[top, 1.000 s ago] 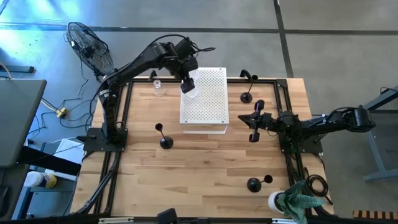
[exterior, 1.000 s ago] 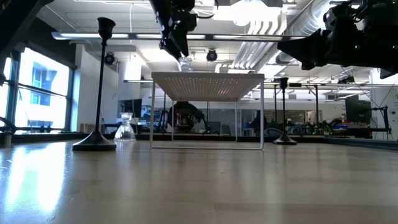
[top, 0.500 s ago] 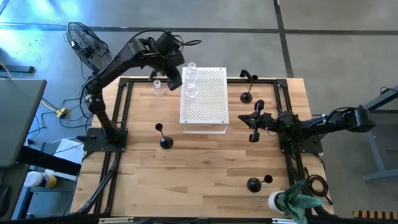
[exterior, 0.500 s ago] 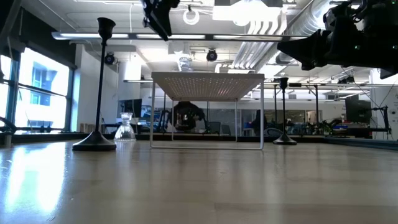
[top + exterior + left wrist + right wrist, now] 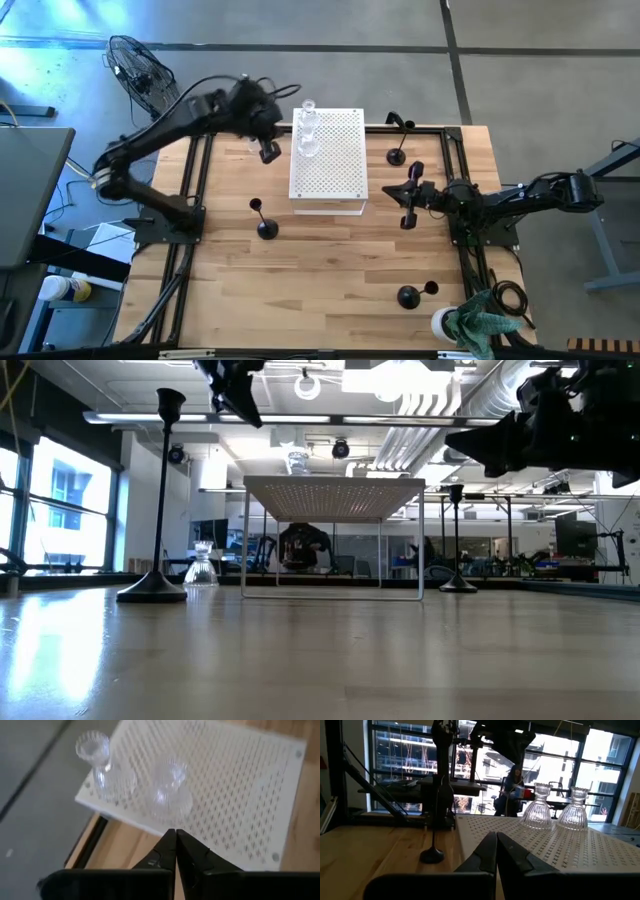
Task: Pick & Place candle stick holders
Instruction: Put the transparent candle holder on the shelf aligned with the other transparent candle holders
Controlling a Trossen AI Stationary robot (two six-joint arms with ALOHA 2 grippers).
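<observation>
Two clear glass candle stick holders (image 5: 305,110) (image 5: 310,146) stand upright on the white perforated board (image 5: 335,165); the left wrist view shows them as one holder (image 5: 99,767) and the other (image 5: 170,787). A third glass holder (image 5: 201,568) stands on the table left of the board. Black holders stand on their round bases: a tall one (image 5: 264,226), one (image 5: 397,155) right of the board, and one (image 5: 408,296) (image 5: 430,289) near the front right. My left gripper (image 5: 268,151) hangs shut beside the board's left edge, holding nothing. My right gripper (image 5: 408,205) waits shut right of the board.
The board stands on thin legs (image 5: 244,545) above the table. A fan (image 5: 140,75) stands off the far left corner. A green cloth and white cup (image 5: 468,326) lie at the front right corner. Bare wood (image 5: 330,280) spans the table's near half.
My left gripper has drawn away from the glass holder on the board toward the table's left edge, and its fingers have come together. That holder stays upright on the board beside the other glass one.
</observation>
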